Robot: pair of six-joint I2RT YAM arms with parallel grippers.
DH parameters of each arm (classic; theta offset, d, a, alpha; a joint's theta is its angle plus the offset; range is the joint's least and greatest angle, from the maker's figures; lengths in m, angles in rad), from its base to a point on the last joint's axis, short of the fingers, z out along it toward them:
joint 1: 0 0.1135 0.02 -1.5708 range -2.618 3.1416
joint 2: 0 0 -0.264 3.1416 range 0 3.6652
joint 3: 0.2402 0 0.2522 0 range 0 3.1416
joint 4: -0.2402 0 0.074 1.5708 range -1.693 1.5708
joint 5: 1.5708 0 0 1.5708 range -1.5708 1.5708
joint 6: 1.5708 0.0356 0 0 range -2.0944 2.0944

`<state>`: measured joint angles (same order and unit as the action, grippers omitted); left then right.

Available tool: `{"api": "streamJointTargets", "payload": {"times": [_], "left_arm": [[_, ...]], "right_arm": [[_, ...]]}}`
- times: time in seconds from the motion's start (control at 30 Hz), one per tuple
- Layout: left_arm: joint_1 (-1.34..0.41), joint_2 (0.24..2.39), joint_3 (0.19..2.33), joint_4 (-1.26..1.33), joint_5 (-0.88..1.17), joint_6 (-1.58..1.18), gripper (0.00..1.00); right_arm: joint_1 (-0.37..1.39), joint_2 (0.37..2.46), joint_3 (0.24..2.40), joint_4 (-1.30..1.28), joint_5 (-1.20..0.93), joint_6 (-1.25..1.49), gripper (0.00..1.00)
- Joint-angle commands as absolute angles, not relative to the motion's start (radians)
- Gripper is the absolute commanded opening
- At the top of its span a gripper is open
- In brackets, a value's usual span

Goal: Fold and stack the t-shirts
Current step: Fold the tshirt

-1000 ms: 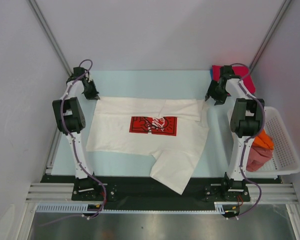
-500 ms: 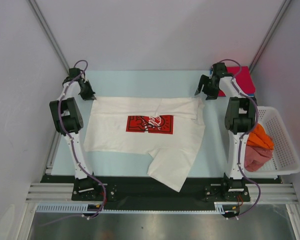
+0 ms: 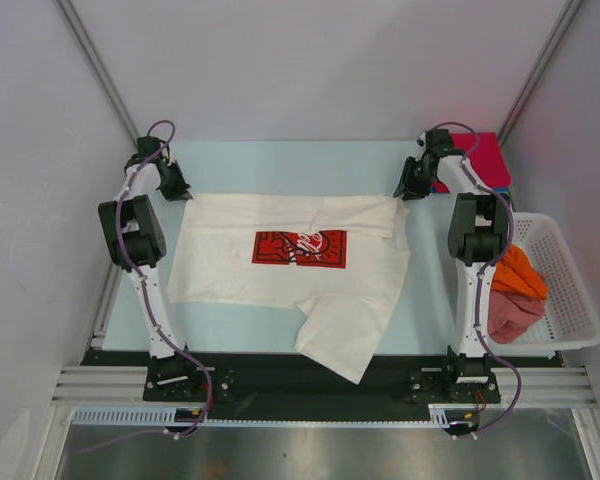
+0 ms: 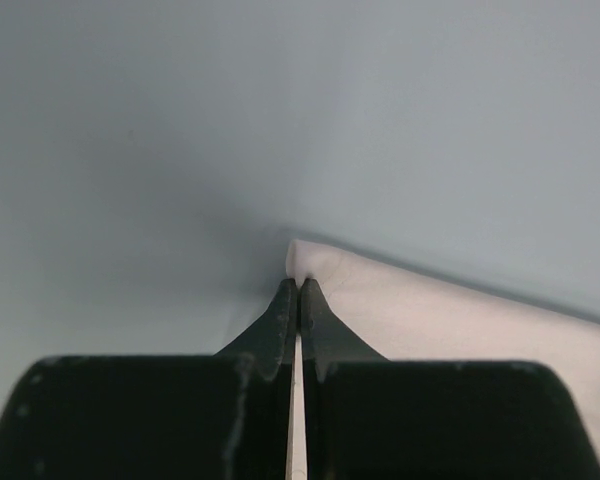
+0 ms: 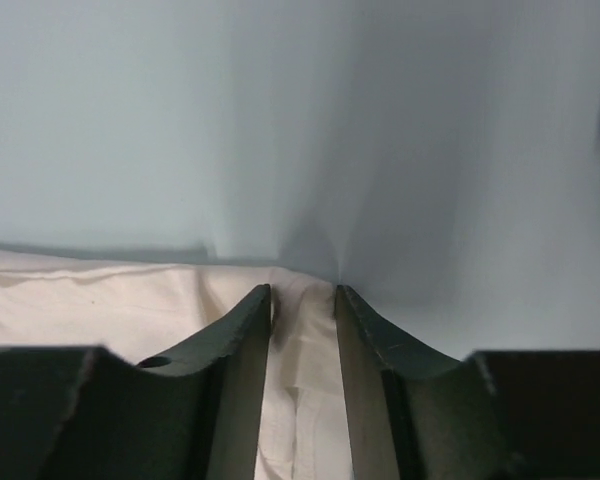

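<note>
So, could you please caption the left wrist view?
Left gripper pinched shut on a corner of the white t-shirt, over the pale table.

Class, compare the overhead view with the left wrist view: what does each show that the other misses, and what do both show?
Only the overhead view shows the red logo on the white t-shirt, and the basket holding an orange shirt. Only the left wrist view shows up close the left hand pinched shut on the shirt's corner. Both show the white t-shirt on the pale table.
</note>
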<state>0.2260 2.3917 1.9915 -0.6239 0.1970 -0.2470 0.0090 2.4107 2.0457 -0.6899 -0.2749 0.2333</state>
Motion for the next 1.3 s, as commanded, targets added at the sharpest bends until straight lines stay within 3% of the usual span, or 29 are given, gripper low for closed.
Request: {"api": "streamJointTargets", "payload": {"times": [0.0,0.2,0.43,0.87,0.97,1.0,1.07,1.1,1.13,1.27], "left_arm": [[0.262,2.368,1.974,-0.604,0.15,-0.242,0.0],[0.264,2.379,1.974,-0.603,0.153,-0.245,0.0],[0.278,2.41,1.985,-0.577,0.184,-0.328,0.0],[0.281,2.516,2.187,-0.589,0.242,-0.488,0.03],[0.282,2.459,2.191,-0.617,0.183,-0.473,0.2],[0.282,2.438,2.177,-0.627,0.139,-0.456,0.32],[0.282,2.392,2.149,-0.664,0.086,-0.442,0.42],[0.282,2.328,2.108,-0.675,0.065,-0.43,0.5],[0.282,2.294,2.077,-0.695,0.022,-0.431,0.55],[0.276,2.048,1.823,-0.704,-0.038,-0.451,0.63]], "right_arm": [[0.011,2.422,2.034,-0.683,-0.337,0.198,0.37],[0.008,2.441,2.039,-0.658,-0.266,0.229,0.01],[0.012,2.428,2.032,-0.503,-0.114,0.244,0.0],[0.034,2.591,2.336,-0.479,-0.055,0.248,0.0],[0.038,2.614,2.402,-0.502,-0.048,0.265,0.1],[0.04,2.615,2.417,-0.538,-0.04,0.268,0.2],[0.044,2.608,2.459,-0.581,-0.005,0.281,0.3],[0.046,2.593,2.474,-0.639,-0.002,0.291,0.45],[0.046,2.579,2.491,-0.67,0.039,0.311,0.52],[0.041,2.479,2.456,-0.823,0.086,0.333,0.68]]}}
